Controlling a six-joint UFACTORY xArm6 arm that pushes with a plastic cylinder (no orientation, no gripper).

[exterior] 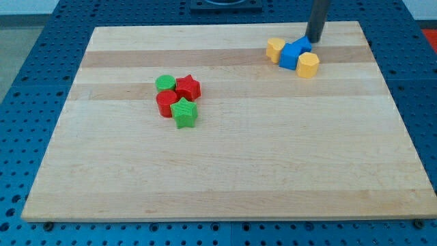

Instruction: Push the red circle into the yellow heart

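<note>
The rod has no jaws; my tip [314, 41] rests at the desk's [225, 184] top right, just beside a blue block [301, 45]. The red circle [166, 103] lies well left of the probable yellow heart [308, 65]. Approach step: next, circle behind the red circle.

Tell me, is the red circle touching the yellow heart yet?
No, the red circle sits mid-board among red and green blocks, far from the yellow heart.
</note>
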